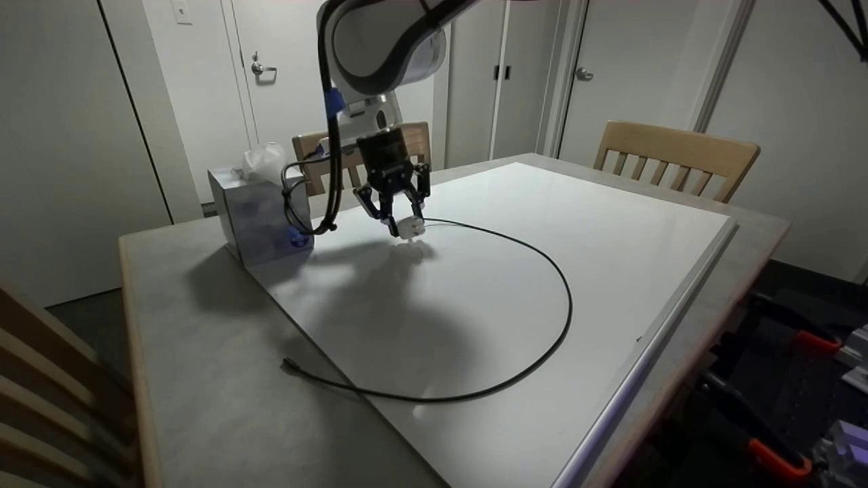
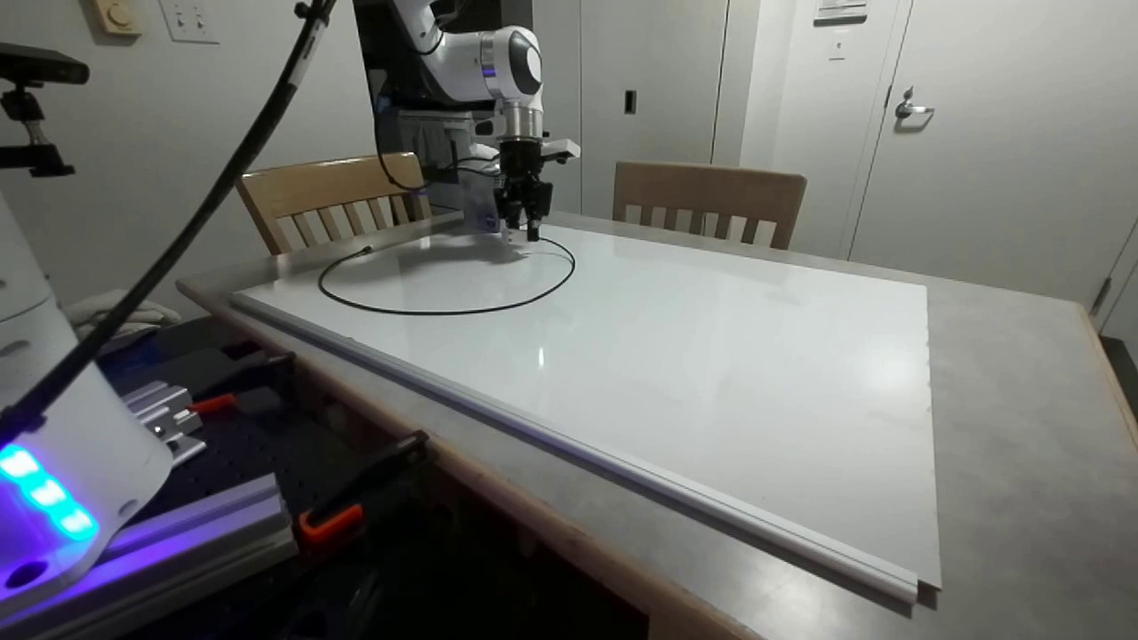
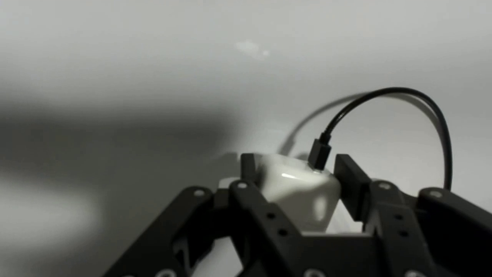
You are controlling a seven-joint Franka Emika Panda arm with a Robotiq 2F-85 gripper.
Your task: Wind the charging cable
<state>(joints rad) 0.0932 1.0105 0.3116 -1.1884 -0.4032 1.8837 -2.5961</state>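
1. Gripper (image 3: 298,171), jaws partway apart, is clamped on the white charger block (image 3: 307,192), just above the whiteboard (image 1: 610,237).
2. A brisk swing over the whiteboard might strain the connector (image 3: 319,154) loose; the block's smooth, rounded sides might also let it slip.
3. Charging cable (image 1: 569,305): thin, black, one wide unwound curve across the whiteboard, its far plug (image 1: 290,366) just past the whiteboard's edge.
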